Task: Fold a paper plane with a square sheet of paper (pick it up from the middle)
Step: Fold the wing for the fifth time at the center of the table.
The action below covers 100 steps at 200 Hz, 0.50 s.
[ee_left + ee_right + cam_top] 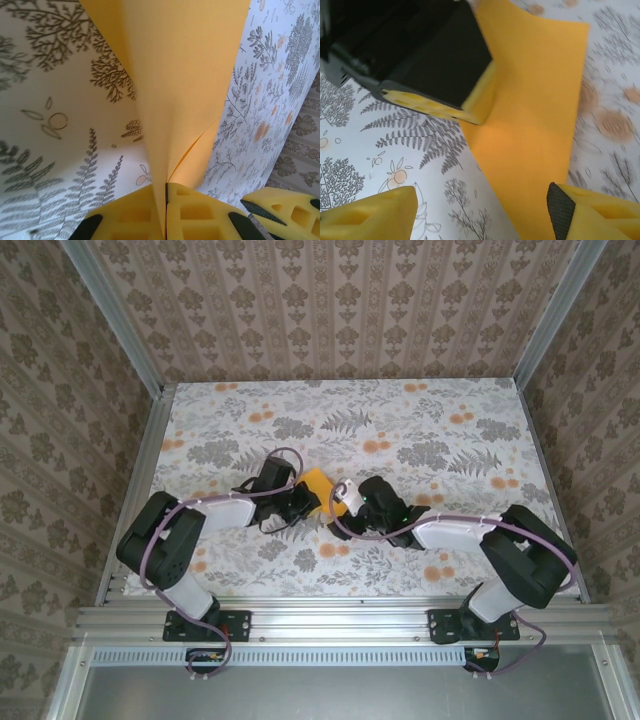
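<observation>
Clamping my left tool (pixel 166 202) on the thin, limp orange-yellow paper sheet (pixel 185 75); right tool (pixel 480 212), apart, should pinch its edge gently.

The top camera is looking down from above and behind the arm bases (pixel 205 625). It is standing well back, taking in the whole table (pixel 430 430) and the patterned walls (pixel 330 310). The left wrist camera is sitting just behind the left end effector (pixel 166 220) and facing along its pads (pixel 130 215), very close to the sheet of paper (pixel 185 75). The right wrist camera is looking down past the right end effector (pixel 480 215) at the tablecloth (pixel 380 150) from close by (its own two pads are framing the bottom corners). Both wrist views are sharing that sheet, and the right one is also catching the left end effector. The top view is showing the same sheet near the table's middle.
</observation>
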Tool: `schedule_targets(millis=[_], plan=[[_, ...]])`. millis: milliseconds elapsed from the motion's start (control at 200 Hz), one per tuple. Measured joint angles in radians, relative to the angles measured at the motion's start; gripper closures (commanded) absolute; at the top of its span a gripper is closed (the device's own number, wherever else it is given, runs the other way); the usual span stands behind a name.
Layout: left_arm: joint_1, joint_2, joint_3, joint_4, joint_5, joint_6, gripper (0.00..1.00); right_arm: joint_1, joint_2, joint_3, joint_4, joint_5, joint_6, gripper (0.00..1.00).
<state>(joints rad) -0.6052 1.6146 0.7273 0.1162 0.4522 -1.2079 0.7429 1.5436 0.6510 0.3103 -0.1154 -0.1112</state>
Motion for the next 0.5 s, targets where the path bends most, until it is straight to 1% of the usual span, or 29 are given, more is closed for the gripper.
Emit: schedule_targets(millis=[205, 500], plan=[[0.019, -0.032, 0.0, -0.061, 0.008, 0.0, 0.93, 0.025, 0.117, -0.006, 0.135, 0.0, -0.126, 0.39], [0.027, -0.036, 0.0, -0.084, 0.025, 0.0, 0.93, 0.047, 0.236, -0.007, 0.294, 0.017, -0.212, 0.52]])
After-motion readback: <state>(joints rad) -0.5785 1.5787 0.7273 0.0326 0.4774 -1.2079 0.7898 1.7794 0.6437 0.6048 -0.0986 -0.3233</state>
